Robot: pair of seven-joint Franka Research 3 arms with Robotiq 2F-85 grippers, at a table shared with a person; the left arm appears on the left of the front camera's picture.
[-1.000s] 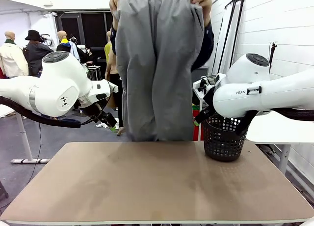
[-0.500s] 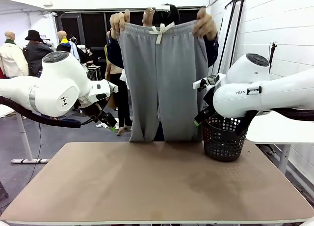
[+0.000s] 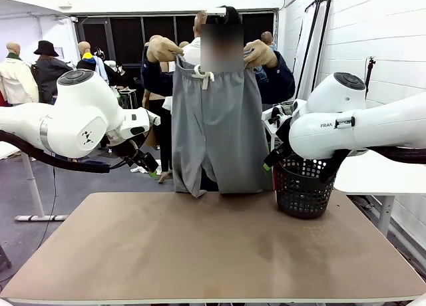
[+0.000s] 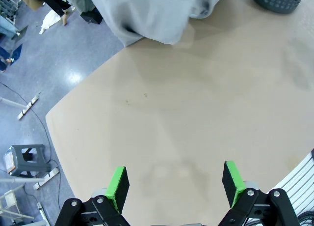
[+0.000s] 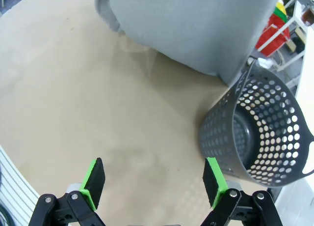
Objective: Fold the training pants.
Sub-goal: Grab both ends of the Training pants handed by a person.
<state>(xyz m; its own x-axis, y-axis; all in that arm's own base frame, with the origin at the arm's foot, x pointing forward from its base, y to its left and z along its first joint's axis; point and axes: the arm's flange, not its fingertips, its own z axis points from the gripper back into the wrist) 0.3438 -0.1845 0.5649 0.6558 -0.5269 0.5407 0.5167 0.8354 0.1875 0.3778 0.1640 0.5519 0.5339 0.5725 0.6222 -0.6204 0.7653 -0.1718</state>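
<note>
A person across the table holds the light grey training pants (image 3: 216, 126) up by the waistband with both hands (image 3: 163, 50); the white drawstring hangs at the front. The leg ends bunch on the table's far edge (image 4: 152, 14) (image 5: 196, 24). My left gripper (image 3: 150, 167) (image 4: 175, 182) hovers open over the table's left side, short of the pants and holding nothing. On the right, above the table beside the basket, my right gripper (image 3: 269, 161) (image 5: 154, 182) is also open with nothing between its fingers.
A dark perforated basket (image 3: 303, 189) (image 5: 255, 132) (image 4: 279, 0) stands at the table's far right corner. The tan table top (image 3: 213, 253) is bare in front of the pants. A white table (image 3: 373, 176) and a wall are to the right.
The person has lowered the pants, so the waistband has come down from overhead to chest height and the leg ends now rest on the table's far edge. Both arms have stayed still.
</note>
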